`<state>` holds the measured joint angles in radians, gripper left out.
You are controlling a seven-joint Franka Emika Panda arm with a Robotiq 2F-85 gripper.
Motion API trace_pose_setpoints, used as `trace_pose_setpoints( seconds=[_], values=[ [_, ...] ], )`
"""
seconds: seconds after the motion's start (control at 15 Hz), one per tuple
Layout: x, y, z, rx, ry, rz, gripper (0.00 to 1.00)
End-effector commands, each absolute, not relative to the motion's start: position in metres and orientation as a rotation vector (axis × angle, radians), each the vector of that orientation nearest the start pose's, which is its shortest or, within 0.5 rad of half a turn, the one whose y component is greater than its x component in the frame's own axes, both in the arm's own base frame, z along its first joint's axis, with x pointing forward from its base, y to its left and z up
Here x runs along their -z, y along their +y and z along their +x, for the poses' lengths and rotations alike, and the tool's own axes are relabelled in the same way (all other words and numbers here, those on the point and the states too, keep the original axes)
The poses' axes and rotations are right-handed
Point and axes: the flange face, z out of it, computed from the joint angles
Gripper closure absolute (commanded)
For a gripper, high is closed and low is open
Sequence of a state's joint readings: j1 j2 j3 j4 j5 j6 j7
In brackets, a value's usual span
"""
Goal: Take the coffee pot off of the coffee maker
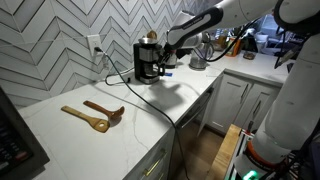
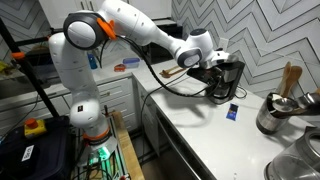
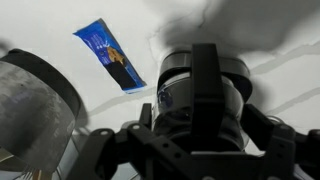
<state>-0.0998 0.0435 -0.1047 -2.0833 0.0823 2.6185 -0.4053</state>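
The coffee maker (image 1: 145, 52) stands at the back edge of the bench (image 1: 60, 135), against the tiled wall. The coffee pot (image 1: 150, 70) sits in it, under the upper part. The arm (image 2: 140, 30) brings the jaws right up to the pot; they are wide apart, not clamped. A blue packet (image 2: 231, 113) lies near the machine, and two wooden spoons (image 1: 95, 115) lie well apart from it.

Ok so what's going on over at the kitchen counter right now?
A Franka robot arm reaches over the white counter, with its gripper at the small black coffee maker by the tiled wall. The coffee pot is in the machine, and the gripper is wide open, so it does not have hold of it. A blue packet lies beside the machine, and two wooden spoons lie further along the counter.
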Motion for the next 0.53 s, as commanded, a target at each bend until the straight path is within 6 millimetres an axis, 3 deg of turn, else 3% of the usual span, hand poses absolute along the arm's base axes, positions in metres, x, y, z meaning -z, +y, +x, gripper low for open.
trace_pose_setpoints(
  seconds=[0.0, 0.07, 0.33, 0.47],
  values=[
    [-0.4534, -0.1244, 0.5926, 0.811, -0.23, -3.102, 0.25],
    [-0.4529, -0.1238, 0.5943, 0.815, -0.233, -3.095, 0.29],
    [-0.4527, -0.1208, 0.5991, 0.814, -0.245, -3.078, 0.61],
    [-0.4536, -0.1195, 0.6004, 0.814, -0.25, -3.074, 0.69]
  ],
)
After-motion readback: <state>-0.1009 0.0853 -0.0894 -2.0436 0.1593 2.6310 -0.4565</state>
